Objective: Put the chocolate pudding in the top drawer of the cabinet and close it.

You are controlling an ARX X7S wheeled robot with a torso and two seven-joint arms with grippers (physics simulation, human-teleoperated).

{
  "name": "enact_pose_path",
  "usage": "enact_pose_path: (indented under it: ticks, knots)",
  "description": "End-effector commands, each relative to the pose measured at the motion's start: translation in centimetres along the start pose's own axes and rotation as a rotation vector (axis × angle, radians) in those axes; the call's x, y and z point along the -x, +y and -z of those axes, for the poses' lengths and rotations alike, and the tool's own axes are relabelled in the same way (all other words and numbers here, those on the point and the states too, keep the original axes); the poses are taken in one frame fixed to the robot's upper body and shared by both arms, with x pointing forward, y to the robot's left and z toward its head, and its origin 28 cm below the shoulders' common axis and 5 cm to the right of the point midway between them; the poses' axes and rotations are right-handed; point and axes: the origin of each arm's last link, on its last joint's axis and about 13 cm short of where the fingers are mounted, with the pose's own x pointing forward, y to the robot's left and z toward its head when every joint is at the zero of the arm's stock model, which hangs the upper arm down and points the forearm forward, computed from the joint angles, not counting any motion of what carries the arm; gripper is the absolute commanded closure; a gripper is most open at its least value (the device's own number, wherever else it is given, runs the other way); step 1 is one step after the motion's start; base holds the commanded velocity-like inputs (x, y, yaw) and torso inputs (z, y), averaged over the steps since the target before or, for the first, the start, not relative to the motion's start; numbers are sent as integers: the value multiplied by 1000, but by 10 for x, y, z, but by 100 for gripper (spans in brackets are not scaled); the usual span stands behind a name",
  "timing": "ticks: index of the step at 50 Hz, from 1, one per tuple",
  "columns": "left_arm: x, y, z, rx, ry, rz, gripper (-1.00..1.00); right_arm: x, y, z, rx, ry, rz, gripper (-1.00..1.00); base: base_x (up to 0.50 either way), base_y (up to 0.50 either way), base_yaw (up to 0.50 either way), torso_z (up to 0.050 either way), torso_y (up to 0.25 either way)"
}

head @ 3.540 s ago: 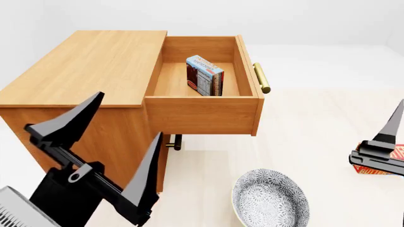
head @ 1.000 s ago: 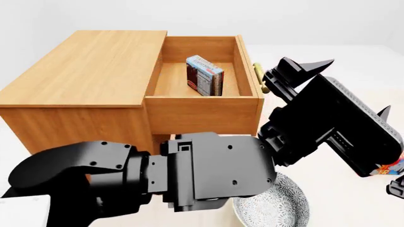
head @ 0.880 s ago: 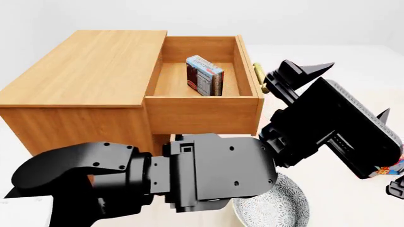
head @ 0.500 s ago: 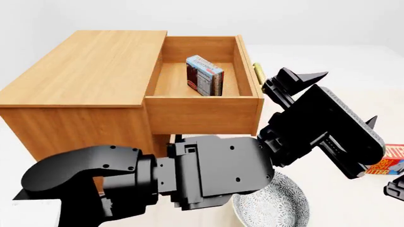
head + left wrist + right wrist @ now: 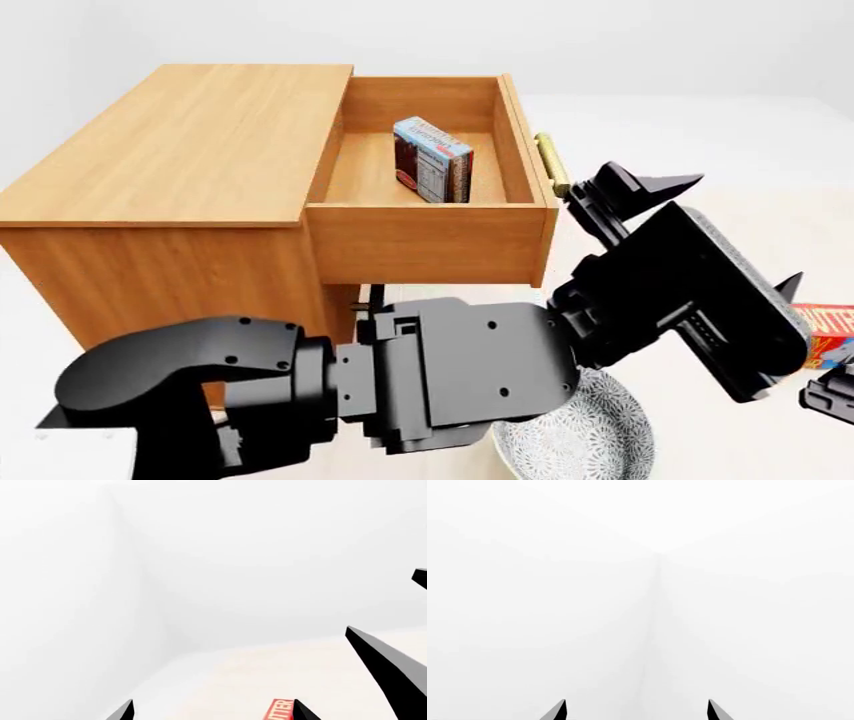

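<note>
The honey-brown cabinet (image 5: 200,140) fills the left of the head view, its top drawer (image 5: 427,240) pulled out to the right. The chocolate pudding (image 5: 434,160) stands upright on the drawer's floor, touching nothing else. My left arm reaches across the foreground. Its left gripper (image 5: 749,227) is open, with one fingertip just right of the drawer's brass handle (image 5: 553,166) and apart from it. In the left wrist view the left gripper (image 5: 213,712) is empty and faces white wall and floor. The right gripper (image 5: 637,711) is open and empty. In the head view the right gripper (image 5: 830,385) barely shows at the right edge.
A red butter box (image 5: 827,335) lies on the pale floor at the far right, and the butter box (image 5: 281,711) also shows beside my left fingertip. A patterned grey bowl (image 5: 587,440) sits on the floor under my left arm. The lower drawer's handle (image 5: 363,297) is mostly hidden.
My left arm swung from the lower left across to the right of the drawer front, and over the last second its gripper sank a little. The drawer and carton have not moved.
</note>
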Motion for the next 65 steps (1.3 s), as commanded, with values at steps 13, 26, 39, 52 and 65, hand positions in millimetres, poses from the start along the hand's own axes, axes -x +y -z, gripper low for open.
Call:
enact_pose_path:
  ticks: [13, 26, 39, 52, 65]
  knots:
    - [1, 4, 13, 56, 39, 16, -100, -1, 1, 1, -5, 3, -1, -100, 0, 0, 0, 0, 0]
    - [-1, 12, 18, 48, 59, -15, -100, -4, 8, 3, -7, 4, -3, -100, 0, 0, 0, 0, 0]
    - [-3, 32, 28, 8, 91, -113, -100, 1, -2, 1, -16, 5, -9, -100, 0, 0, 0, 0, 0]
    - [-1, 29, 30, -53, 103, -115, -100, 3, -4, 2, -18, 10, -8, -100, 0, 0, 0, 0, 0]
    - [5, 33, 42, -291, 251, -152, -100, 3, -3, 4, -16, 13, -6, -100, 0, 0, 0, 0, 0]
